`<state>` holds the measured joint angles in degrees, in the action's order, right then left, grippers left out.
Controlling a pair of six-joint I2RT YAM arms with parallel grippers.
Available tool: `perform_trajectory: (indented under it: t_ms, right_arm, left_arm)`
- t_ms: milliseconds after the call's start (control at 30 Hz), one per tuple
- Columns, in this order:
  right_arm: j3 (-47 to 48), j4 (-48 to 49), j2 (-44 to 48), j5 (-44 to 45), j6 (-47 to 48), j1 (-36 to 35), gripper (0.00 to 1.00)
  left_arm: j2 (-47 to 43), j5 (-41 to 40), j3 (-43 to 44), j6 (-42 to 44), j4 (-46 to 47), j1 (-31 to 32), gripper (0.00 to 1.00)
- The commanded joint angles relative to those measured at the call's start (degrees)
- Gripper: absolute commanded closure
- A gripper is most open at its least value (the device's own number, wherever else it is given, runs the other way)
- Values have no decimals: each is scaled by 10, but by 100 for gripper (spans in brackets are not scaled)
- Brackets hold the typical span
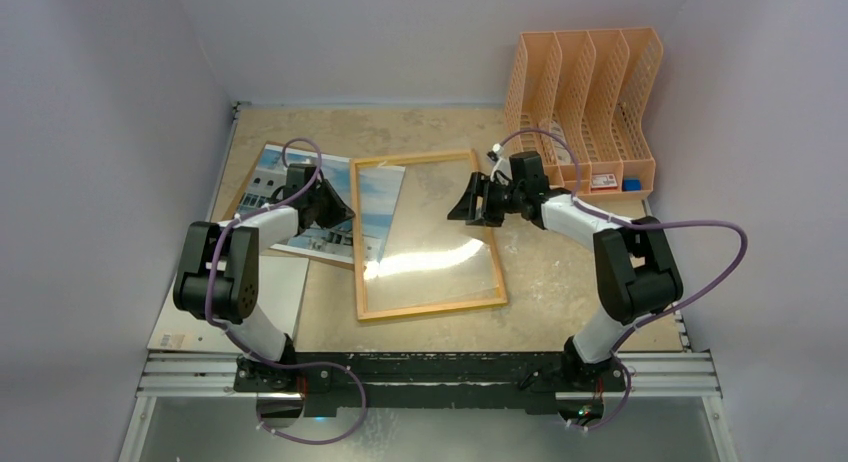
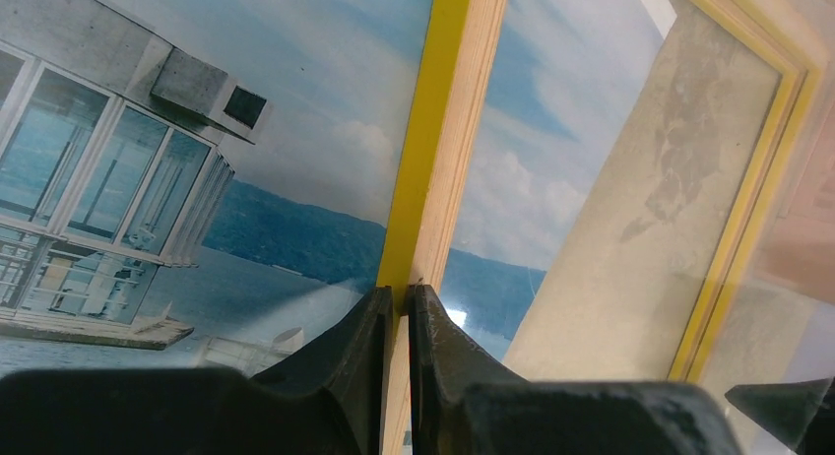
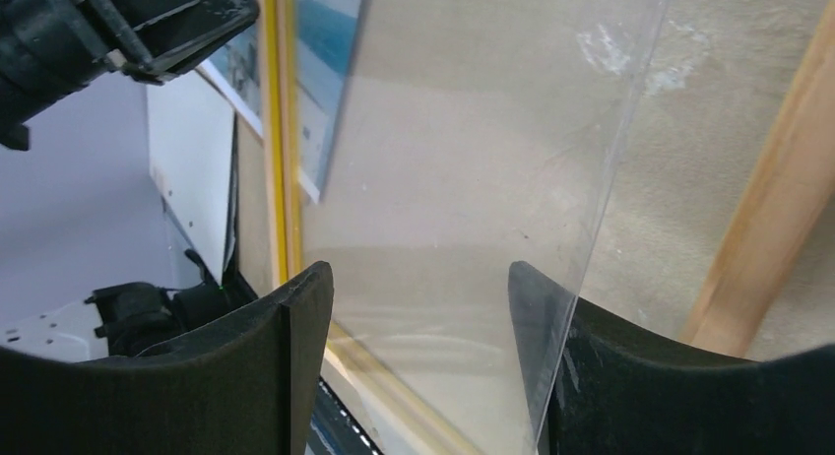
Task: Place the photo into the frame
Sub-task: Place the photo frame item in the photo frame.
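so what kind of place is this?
Looks like an enclosed robot test cell, not a home or office: plain walls box in a small table, the arms mount on a metal rail, and a peach file rack sits as a prop.

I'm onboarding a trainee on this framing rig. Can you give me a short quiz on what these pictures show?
1. True or false: the large paper photo of a white building under blue sky lies wholly inside the thin rectangular frame with yellow edges and a wood-coloured back.
2. The left gripper is: A) shut on the frame's left rail; B) shut on the photo; C) open, holding nothing.
3. Is the right gripper open or shut?
Key: 1 false, the photo lies mostly outside the frame, with one side under its left rail; 2 A; 3 open.
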<state>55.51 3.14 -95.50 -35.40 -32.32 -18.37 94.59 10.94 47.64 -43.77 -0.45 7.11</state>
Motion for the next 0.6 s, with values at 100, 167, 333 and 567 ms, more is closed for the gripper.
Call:
perform_trajectory:
  t_ms: [100,167,333,567]
  right_arm:
    - [21,-43,25,69,32,-6,29]
    - [18,-52,36,97,37,-7,28]
    - [23,-84,47,159,54,-7,27]
    - [19,-116,60,267,63,-7,27]
  left_arm:
    - [12,-3,11,14,-17,0,85]
    - [11,-5,11,15,-17,0,85]
    - [11,-11,9,17,-21,0,85]
    - [8,-7,9,14,-22,0,83]
